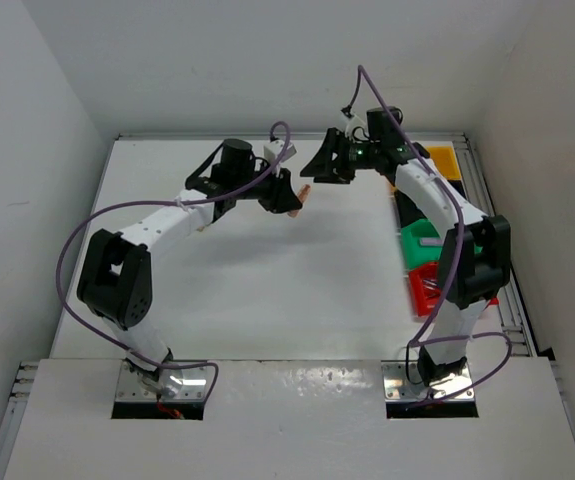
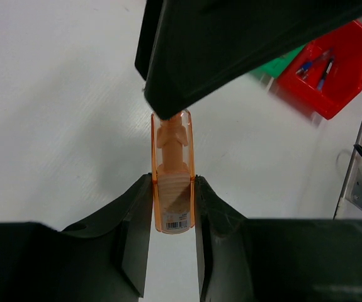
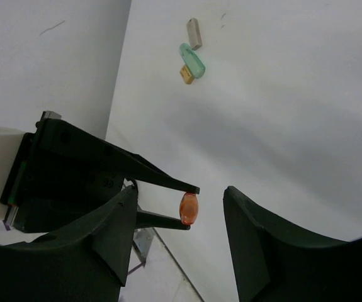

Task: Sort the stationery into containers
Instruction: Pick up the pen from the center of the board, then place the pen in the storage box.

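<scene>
arms (image 1: 157, 225) aloft, left claw (image 1: 293, 197) on orange marker (image 2: 173, 189), right claw (image 1: 317, 172) agape

Containers (image 1: 414, 240) along table (image 1: 267, 290) right edge

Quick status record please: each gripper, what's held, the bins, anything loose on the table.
left gripper: shut on orange marker, held above the table
right gripper: open, fingers either side of the marker, not closed on it
bins: yellow bin, black bin, green bin, red bin, in a row along the right edge
red bin contents: pens
loose on table: green item and beige item, close together
</scene>
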Robot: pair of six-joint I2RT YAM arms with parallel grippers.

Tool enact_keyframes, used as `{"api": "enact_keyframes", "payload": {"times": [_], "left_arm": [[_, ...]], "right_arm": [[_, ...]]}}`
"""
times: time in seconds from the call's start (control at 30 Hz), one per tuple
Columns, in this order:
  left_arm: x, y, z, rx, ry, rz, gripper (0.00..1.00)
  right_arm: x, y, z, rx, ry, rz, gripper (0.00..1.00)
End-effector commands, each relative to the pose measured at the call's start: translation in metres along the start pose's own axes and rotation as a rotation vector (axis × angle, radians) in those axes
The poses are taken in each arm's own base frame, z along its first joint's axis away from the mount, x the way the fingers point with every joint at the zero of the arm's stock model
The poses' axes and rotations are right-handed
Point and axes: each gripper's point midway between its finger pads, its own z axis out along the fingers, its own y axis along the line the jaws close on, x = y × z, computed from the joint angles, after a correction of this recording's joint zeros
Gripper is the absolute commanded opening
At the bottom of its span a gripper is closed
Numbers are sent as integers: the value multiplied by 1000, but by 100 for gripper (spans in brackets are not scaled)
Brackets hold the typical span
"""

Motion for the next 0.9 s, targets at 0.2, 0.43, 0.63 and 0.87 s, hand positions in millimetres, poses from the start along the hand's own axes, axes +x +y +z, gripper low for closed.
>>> {"api": "enact_keyframes", "payload": {"times": [0.2,0.43,0.63,0.87], "left_arm": [[-54,-15,-8,-7,-112,118,2],[-57,-9,-8,-47,-111,113,51],[-45,30,-27,-243,-60,-19,100],[11,117,-82,-545,129,-177,100]], "right_arm": [[24,9,6,22,49,-81,50],[16,12,2,7,27,-86,4],[-35,-25,-43,76,-109,-20,0],[-60,-154,-170,425,-284,71,0]]}}
